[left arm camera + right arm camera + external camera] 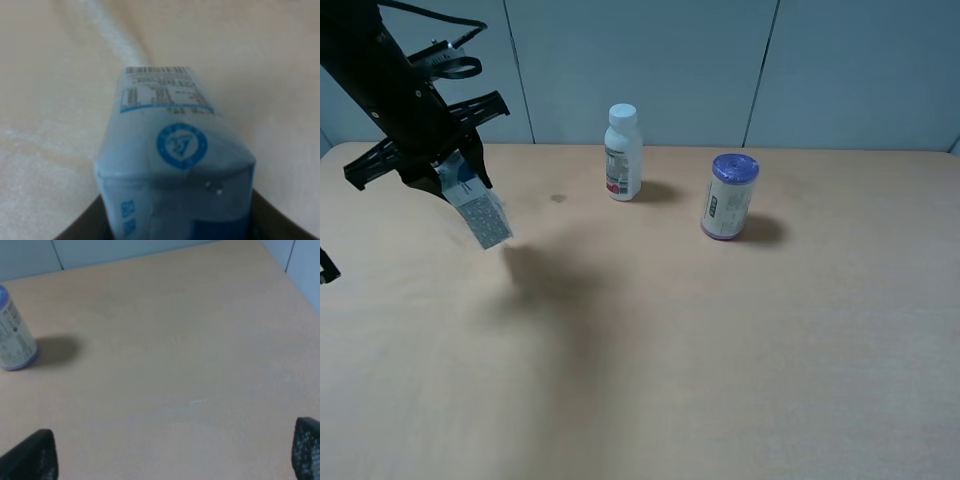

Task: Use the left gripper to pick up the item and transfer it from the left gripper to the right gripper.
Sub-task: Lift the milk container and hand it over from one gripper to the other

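The item, a white-and-blue drink carton [475,207], hangs tilted in the air above the table's left side, held by my left gripper [455,170]. In the left wrist view the carton [172,165] fills the frame between the dark fingers [277,220], showing a blue round logo and a barcode. My right gripper is out of the exterior high view. In the right wrist view its two fingertips [30,457] stand far apart over bare table, open and empty.
A white bottle with a white cap [623,153] stands at the back centre. A purple-lidded can [729,196] stands to its right and shows in the right wrist view [12,337]. The tan table [720,350] meets a grey-blue wall behind.
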### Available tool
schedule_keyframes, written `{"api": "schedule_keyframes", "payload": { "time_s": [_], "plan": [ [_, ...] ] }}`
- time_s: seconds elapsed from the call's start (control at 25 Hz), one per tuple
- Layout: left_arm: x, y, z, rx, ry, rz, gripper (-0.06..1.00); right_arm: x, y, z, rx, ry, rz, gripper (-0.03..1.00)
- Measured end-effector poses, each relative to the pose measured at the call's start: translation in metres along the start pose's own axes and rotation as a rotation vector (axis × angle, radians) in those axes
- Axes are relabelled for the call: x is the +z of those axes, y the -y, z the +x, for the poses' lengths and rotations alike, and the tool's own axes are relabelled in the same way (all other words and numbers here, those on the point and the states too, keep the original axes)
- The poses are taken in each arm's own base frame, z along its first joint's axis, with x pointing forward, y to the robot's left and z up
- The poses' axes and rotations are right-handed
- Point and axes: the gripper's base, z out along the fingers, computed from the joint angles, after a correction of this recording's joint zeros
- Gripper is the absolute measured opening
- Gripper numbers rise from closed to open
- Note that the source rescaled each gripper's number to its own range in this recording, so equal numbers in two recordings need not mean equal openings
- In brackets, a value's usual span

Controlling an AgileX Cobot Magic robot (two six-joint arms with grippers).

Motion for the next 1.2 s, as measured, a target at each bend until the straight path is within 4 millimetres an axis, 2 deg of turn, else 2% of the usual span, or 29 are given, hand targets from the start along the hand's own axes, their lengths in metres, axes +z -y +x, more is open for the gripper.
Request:
{"api": "schedule_keyframes", "payload": {
  "time_s": [0.44,0.84,1.08,1.2],
  "plan": [
    [-0.029,0.023,0.016,0.525,-0.176,0.210,0.00,0.000,0.000,0.000,0.000,0.000,0.000,1.00],
    [-0.060,0.034,0.013,0.787,-0.168,0.252,0.00,0.000,0.000,0.000,0.000,0.000,0.000,1.00],
    [-0.063,0.037,0.017,0.856,-0.181,0.253,0.00,0.000,0.000,0.000,0.000,0.000,0.000,1.00],
    [-0.061,0.046,0.029,0.952,-0.191,0.258,0.00,0.000,0.000,0.000,0.000,0.000,0.000,1.00]
  ]
}}
